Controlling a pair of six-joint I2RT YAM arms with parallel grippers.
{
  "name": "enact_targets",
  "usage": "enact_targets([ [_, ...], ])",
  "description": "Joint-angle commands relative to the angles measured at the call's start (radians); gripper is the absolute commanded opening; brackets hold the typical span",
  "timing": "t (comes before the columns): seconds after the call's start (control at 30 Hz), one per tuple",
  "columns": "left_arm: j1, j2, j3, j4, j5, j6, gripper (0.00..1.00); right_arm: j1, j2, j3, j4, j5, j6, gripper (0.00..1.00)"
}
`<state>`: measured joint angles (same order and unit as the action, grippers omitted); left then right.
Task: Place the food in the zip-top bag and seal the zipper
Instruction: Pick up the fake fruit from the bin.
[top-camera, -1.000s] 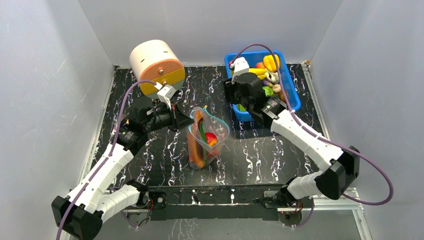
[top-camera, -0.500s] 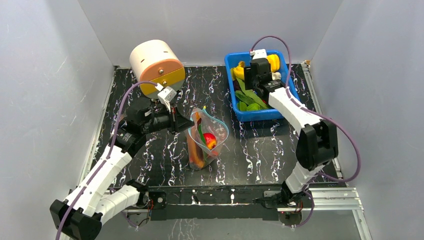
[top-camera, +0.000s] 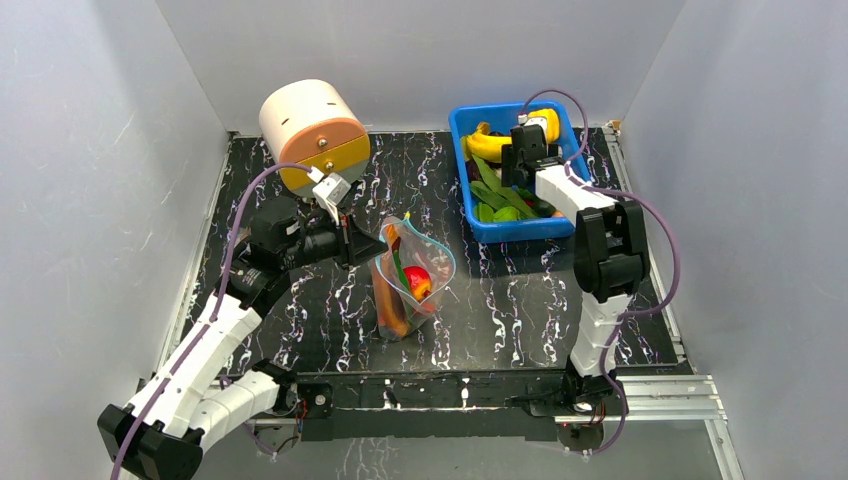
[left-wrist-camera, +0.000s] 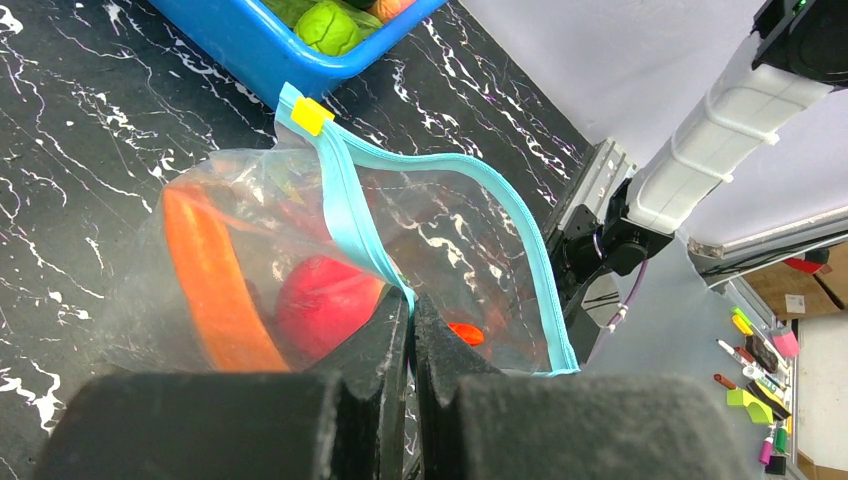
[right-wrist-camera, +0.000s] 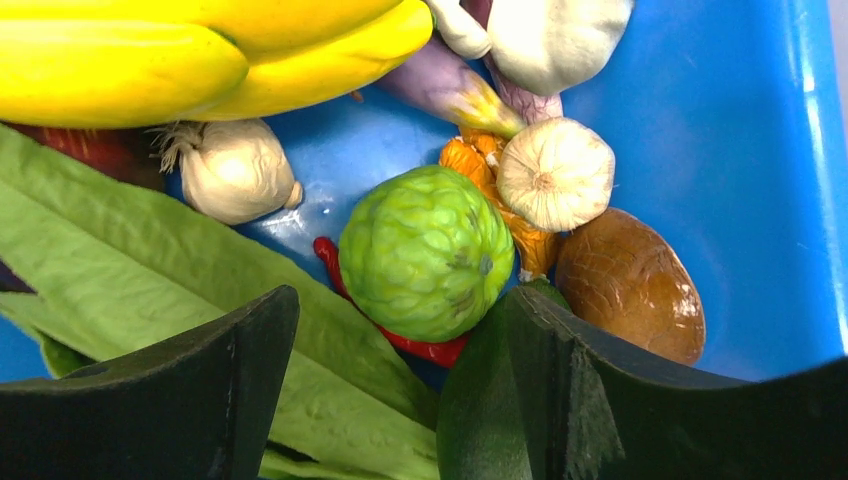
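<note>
left gripper: clamped on the zipper of the zip-top bag
right gripper: jaws wide over bumpy green fruit, blue bin

Left arm reaching inward, left claw pinched closed, right arm stretched forward, right claw spread, pointing down

Seen from the right wrist, the yellow fruit is cut off by the top edge. A red pepper lies mostly under the green ball, and the leaf is partly behind the right gripper. In the left wrist view, the top edge cuts the bin, and the left gripper hides the bottom of the bag.
</note>
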<state>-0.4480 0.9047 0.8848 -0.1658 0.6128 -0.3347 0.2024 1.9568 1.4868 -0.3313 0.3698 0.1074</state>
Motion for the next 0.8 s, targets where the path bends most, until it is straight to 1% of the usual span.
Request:
enact_targets([
  [0.0, -0.001, -0.019, 0.013, 0.018, 0.022, -0.008, 0.0, -0.005, 0.03, 0.088, 0.086, 0.068, 0.007, 0.75],
  [0.2, -0.001, -0.007, 0.02, 0.023, 0.03, -0.008, 0.0, -0.013, 0.082, 0.118, 0.09, 0.059, -0.016, 0.76],
  [0.33, -0.002, -0.007, 0.022, 0.022, 0.03, -0.012, 0.0, -0.021, 0.09, 0.107, 0.084, 0.063, -0.013, 0.76],
  [0.6, -0.001, -0.019, 0.018, 0.024, 0.027, -0.026, 0.0, -0.023, 0.14, 0.118, 0.061, 0.096, -0.028, 0.77],
  [0.73, -0.002, -0.02, 0.023, 0.018, 0.023, -0.024, 0.0, -0.023, 0.144, 0.119, 0.055, 0.091, -0.031, 0.73],
  [0.77, -0.001, -0.02, 0.024, 0.017, 0.023, -0.023, 0.0, -0.023, 0.142, 0.12, 0.055, 0.086, -0.033, 0.69],
])
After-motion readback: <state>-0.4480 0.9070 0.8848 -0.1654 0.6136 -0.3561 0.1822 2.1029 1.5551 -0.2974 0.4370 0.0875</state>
